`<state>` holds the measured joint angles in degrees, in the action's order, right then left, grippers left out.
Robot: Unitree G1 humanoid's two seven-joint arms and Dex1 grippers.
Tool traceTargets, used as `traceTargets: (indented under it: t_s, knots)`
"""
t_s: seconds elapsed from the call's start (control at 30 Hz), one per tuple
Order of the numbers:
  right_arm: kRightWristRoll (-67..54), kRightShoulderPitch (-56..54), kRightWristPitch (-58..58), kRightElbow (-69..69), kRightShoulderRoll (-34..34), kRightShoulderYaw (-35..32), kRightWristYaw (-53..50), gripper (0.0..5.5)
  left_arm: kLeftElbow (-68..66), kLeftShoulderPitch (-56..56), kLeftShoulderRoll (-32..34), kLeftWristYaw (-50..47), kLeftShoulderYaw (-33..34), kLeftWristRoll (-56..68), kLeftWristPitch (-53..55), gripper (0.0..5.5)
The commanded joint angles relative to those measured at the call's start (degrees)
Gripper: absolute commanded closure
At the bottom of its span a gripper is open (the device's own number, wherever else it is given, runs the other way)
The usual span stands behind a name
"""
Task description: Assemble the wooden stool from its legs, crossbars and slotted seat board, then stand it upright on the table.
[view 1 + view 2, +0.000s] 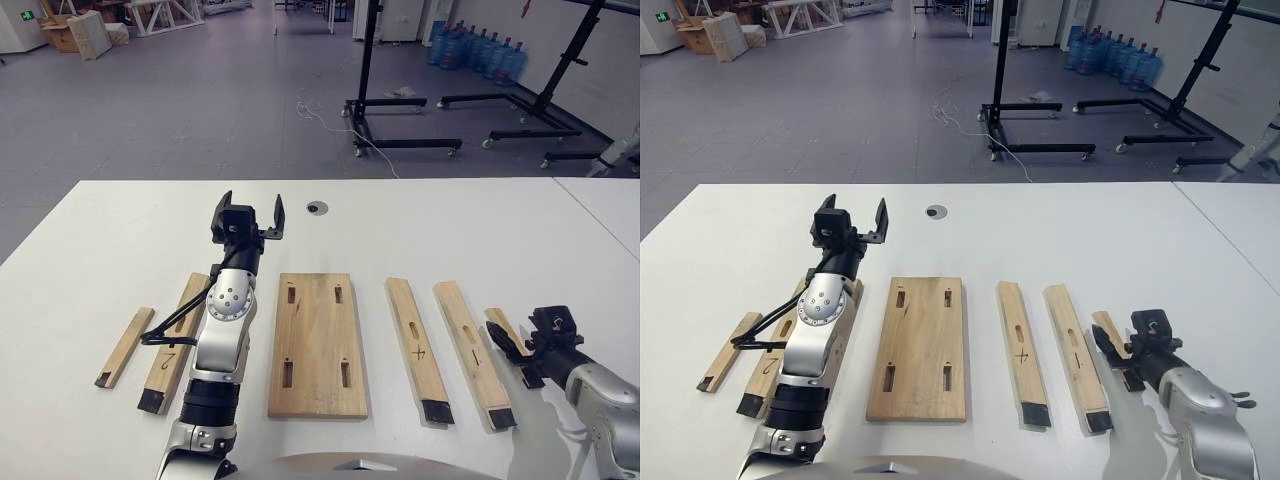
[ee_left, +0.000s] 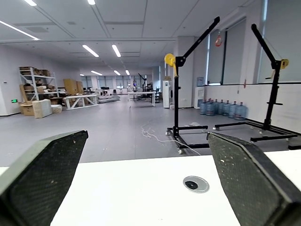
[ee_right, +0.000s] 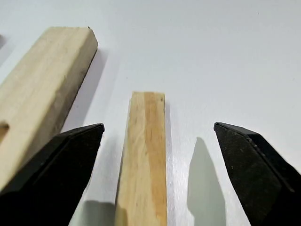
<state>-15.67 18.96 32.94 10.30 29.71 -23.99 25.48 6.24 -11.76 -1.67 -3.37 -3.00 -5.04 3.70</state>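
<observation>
We find the table (image 1: 500, 220) carrying the slotted seat board (image 1: 318, 345) flat at centre. The inner right leg (image 1: 418, 350) and outer right leg (image 1: 473, 352) lie beside it. The left gripper (image 1: 249, 215) hovers wide open, empty. The right gripper (image 3: 157, 128) stands open astride a crossbar (image 3: 143, 160), fingers clear of it.

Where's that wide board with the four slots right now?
In the eye views, the seat board lies flat at the middle of the table, between the numbered leg on the robot's left and the cross-marked leg on its right.
</observation>
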Motion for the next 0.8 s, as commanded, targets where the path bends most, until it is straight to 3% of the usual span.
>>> traceTargets:
  t_s: [0.03, 0.1, 0.3, 0.4, 0.67, 0.8]
  knots:
    - [-1.0, 6.7, 5.3, 1.8, 0.5, -0.3, 1.5, 1.19, 1.0, 0.0, -0.2, -0.2, -0.3, -0.3, 1.1, 0.85]
    - [-3.4, 8.7, 12.3, 3.5, -0.9, -2.1, 0.0, 1.38, 1.0, 0.4, -0.7, -0.6, -0.3, -0.1, 1.1, 0.85]
    - [-7.0, 13.6, 18.2, 8.7, -0.3, -0.9, 1.0, 2.23, 1.2, -0.3, -1.9, -2.3, 0.5, 0.0, 2.6, 0.85]
    - [-6.5, 11.2, 18.8, 6.2, 2.4, -0.2, 1.2, 2.82, 0.5, -1.9, -2.0, -3.6, 1.6, 0.1, 3.4, 0.85]
    - [-6.2, 19.2, 12.8, 9.3, 3.8, -1.3, 4.8, 4.12, 0.9, -2.7, -1.5, -3.2, 1.5, 0.4, 5.5, 0.85]
    - [-7.9, 19.9, 12.8, 9.3, 4.0, -2.7, 6.3, 4.22, 1.6, -2.7, -1.1, -3.7, 1.9, -0.1, 6.0, 0.85]
